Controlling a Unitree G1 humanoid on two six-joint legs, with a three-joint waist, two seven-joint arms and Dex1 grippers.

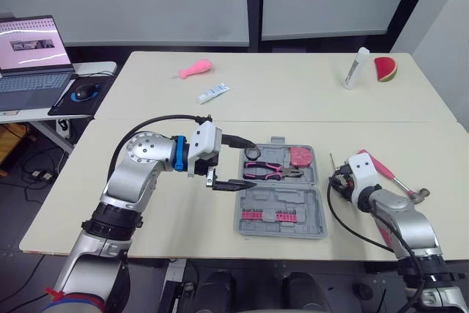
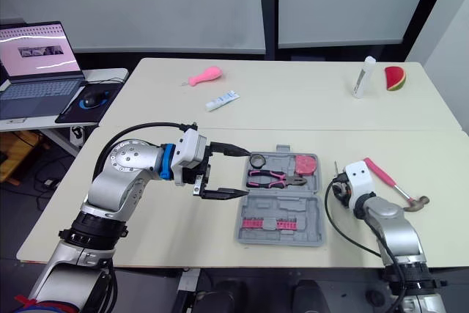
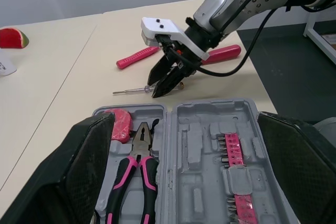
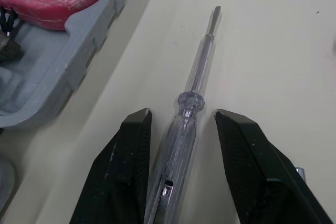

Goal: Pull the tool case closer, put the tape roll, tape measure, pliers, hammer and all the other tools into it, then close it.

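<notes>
My right pincer [image 4: 181, 116] is open, fingers [image 4: 123, 171] straddling the clear-handled flat-blade screwdriver [image 4: 192, 99] lying just beside the open grey plastic tool case [image 1: 282, 219], lined up to pinch its handle. My left pincer [image 1: 249, 166] is also open, hovering at the case's left edge.
</notes>
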